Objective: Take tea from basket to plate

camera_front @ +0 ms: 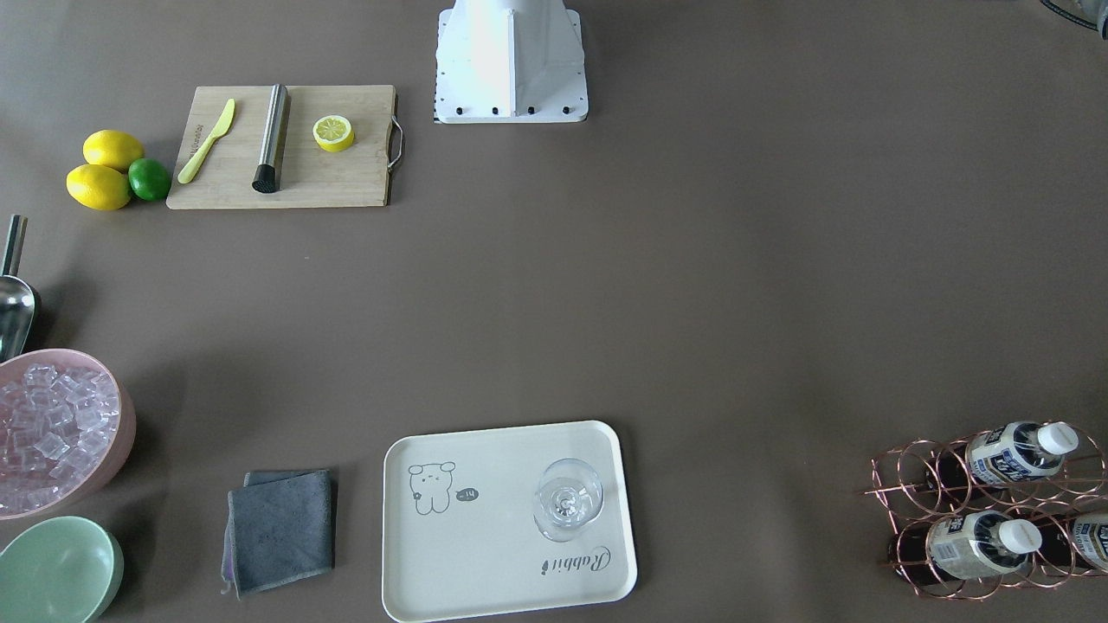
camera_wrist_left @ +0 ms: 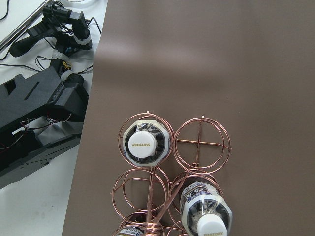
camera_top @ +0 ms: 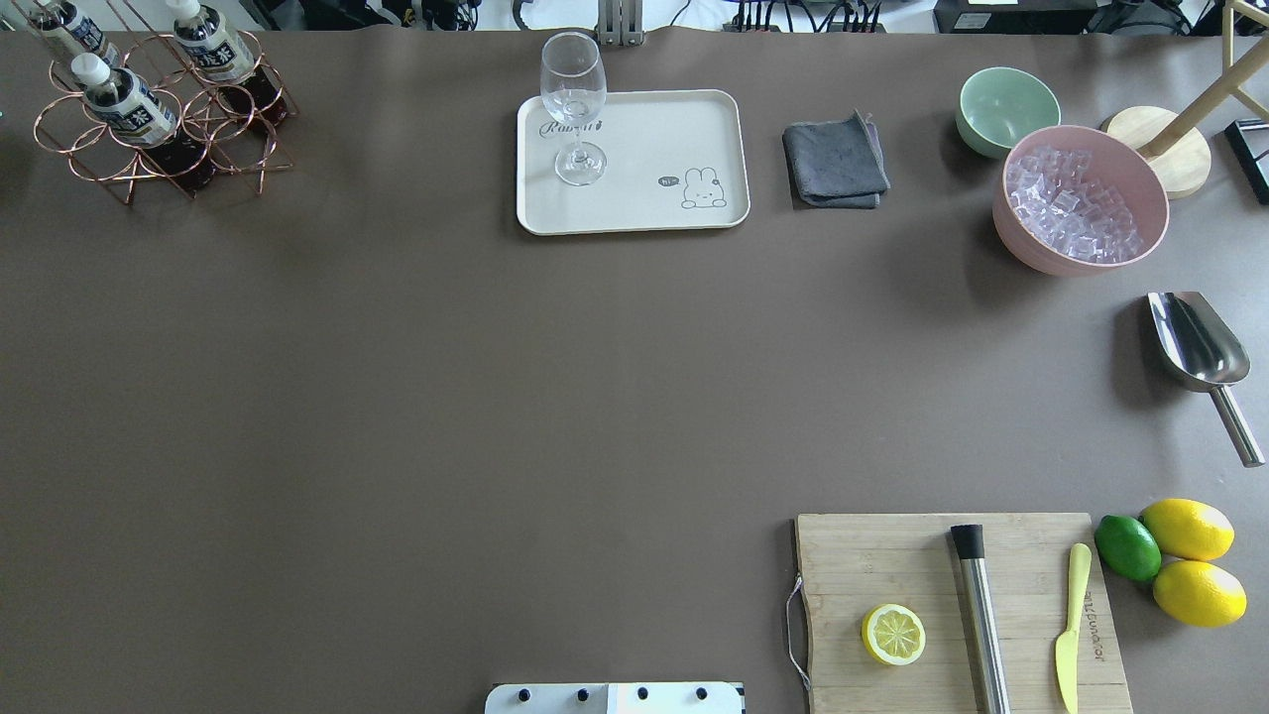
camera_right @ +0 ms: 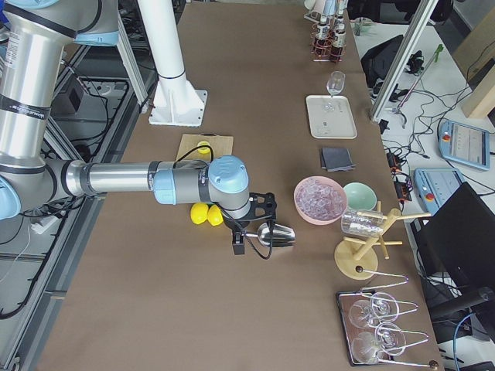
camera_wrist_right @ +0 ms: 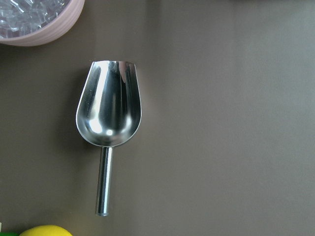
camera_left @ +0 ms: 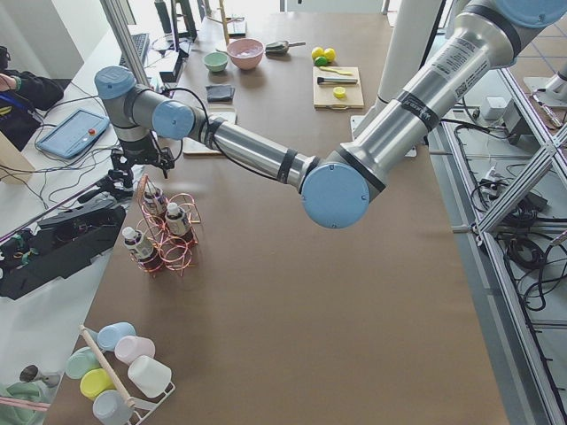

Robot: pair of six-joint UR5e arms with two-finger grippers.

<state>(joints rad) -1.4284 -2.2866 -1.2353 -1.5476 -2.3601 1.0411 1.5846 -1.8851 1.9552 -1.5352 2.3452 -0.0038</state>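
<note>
wine glass (camera_front: 568, 500) stands on plate (camera_front: 493, 554), tea (camera_front: 963, 545) in basket (camera_front: 917, 484); left hand (camera_left: 144, 168), right hand (camera_right: 249, 228) grip: nothing.

**Both tools open**

The left tool (camera_left: 142, 166) over the basket (camera_wrist_left: 202, 141), the right tool (camera_right: 251, 228) by the scoop (camera_wrist_right: 109, 105): both jaws open, nothing held. The front view's frame cuts one tea (camera_front: 1092, 538) at the desk's (camera_front: 692, 303) far-left corner.

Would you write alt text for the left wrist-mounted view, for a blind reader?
Top-down on the copper wire basket near the brown table's edge: a white-capped tea bottle stands in one top-row ring, the ring beside it is empty, and a second bottle sits in the row below. Black equipment and cables lie off the table at left.
</note>
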